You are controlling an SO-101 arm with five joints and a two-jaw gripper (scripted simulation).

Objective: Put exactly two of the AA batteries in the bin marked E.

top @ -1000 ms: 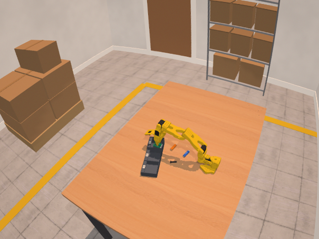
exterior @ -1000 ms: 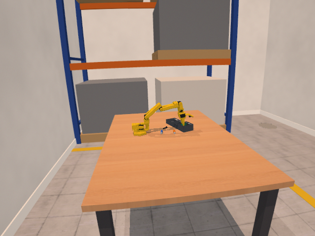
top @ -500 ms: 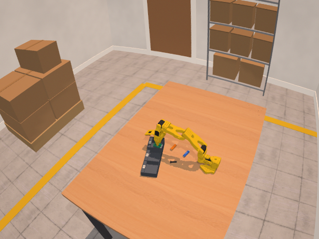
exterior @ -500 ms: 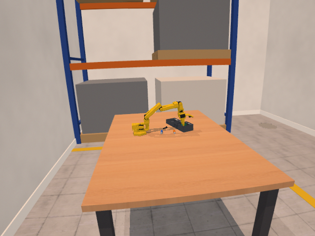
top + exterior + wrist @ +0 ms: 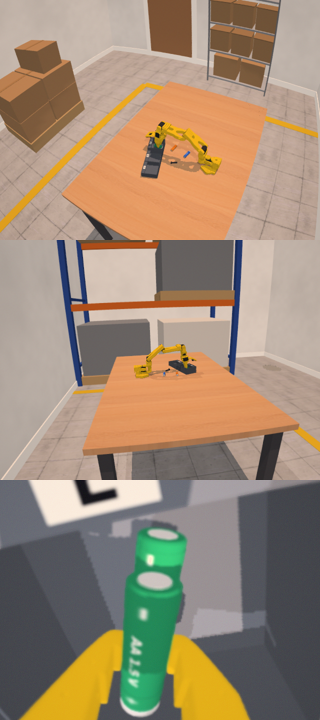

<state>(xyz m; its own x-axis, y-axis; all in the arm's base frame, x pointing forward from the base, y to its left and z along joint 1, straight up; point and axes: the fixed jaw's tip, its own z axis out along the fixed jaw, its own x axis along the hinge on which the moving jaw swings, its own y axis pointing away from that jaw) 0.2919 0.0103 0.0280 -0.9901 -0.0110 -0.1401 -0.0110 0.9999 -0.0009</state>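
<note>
My gripper [image 5: 145, 680] is shut on a green AA battery [image 5: 150, 640], held upright inside the bin marked E [image 5: 95, 495]. A second green AA battery [image 5: 160, 550] lies in that bin just beyond the held one. In the top view the gripper [image 5: 158, 144] reaches down into the far end of the dark row of bins [image 5: 153, 160]. In the exterior view the gripper [image 5: 186, 365] stands over the bins [image 5: 182, 366]. An orange battery [image 5: 173, 147] and a blue battery [image 5: 186, 154] lie on the table.
A small black screw [image 5: 173, 162] lies on the table between the bins and the arm's base [image 5: 210, 165]. The orange battery [image 5: 177, 373] and blue battery [image 5: 164, 373] also show in the exterior view, in front of the arm.
</note>
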